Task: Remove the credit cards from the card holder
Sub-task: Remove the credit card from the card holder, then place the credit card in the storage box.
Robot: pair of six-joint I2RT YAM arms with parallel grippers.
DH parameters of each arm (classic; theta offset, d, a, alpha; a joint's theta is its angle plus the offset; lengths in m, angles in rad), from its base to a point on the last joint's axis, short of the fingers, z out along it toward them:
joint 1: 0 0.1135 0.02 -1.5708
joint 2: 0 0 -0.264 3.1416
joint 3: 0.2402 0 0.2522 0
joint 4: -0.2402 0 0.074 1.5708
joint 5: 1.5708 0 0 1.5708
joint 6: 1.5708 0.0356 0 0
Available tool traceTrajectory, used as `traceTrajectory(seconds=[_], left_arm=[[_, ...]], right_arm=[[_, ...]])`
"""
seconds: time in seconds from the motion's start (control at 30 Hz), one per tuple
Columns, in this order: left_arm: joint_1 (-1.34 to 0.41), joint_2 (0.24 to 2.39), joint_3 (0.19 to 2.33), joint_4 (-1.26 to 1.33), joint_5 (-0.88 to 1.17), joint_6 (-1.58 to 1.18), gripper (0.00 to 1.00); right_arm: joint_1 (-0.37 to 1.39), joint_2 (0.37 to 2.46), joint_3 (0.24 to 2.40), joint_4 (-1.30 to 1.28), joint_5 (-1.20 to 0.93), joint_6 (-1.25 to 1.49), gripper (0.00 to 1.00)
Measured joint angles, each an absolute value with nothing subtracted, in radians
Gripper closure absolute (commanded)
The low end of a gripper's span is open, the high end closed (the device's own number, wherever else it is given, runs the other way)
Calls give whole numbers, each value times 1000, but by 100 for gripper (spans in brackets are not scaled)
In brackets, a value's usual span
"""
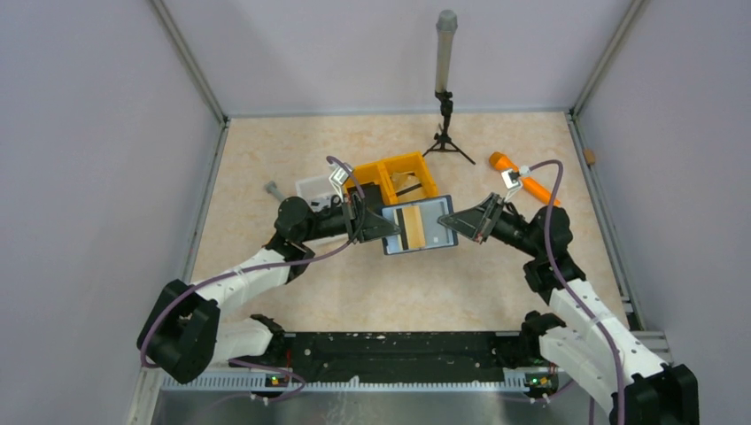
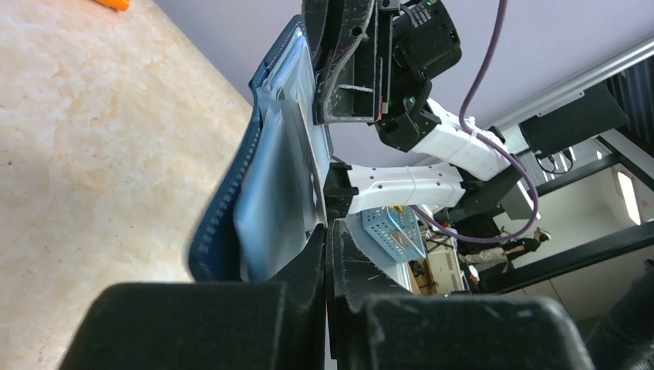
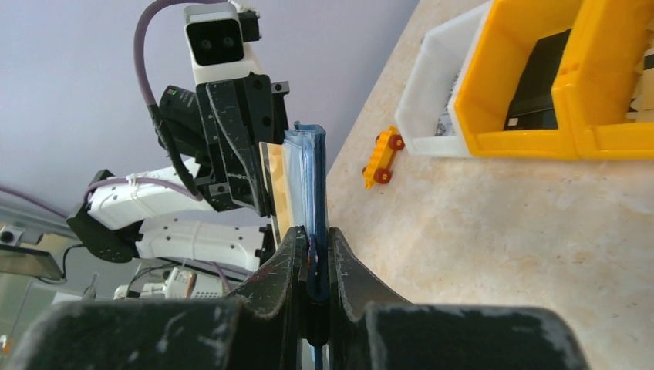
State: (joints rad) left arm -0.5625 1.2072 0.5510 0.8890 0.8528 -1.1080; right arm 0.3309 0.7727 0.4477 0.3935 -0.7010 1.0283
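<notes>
The card holder [image 1: 431,227] hangs open above the table, stretched between both grippers. Its navy cover [image 2: 224,223] faces down and its pale pocketed face [image 2: 270,193] faces up. A tan-orange credit card [image 1: 413,228] with a dark stripe sits in its left half and shows edge-on in the right wrist view [image 3: 274,185]. My left gripper [image 1: 384,226] [image 2: 328,230] is shut on a thin grey layer at the holder's left edge; whether that layer is a card or a pocket I cannot tell. My right gripper [image 1: 448,227] [image 3: 312,235] is shut on the holder's folded navy edge [image 3: 315,166].
Behind the holder stands a yellow two-compartment bin [image 1: 409,171] [image 3: 509,77] with a black block [image 3: 540,81] inside, and a white tray [image 1: 312,187] [image 3: 432,85] beside it. A toy car [image 3: 382,158], an orange tool [image 1: 524,180] and a tripod [image 1: 445,106] are on the table.
</notes>
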Motion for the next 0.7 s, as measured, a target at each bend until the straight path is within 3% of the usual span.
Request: traceTrajectory(seconds=[0.43, 0.7], left_arm=[[-529, 1207, 551, 829, 863, -1067, 100], [-488, 1219, 592, 698, 870, -986, 100]], right_arm=[[263, 775, 448, 343, -724, 996, 100], [207, 734, 514, 79, -633, 831, 100]])
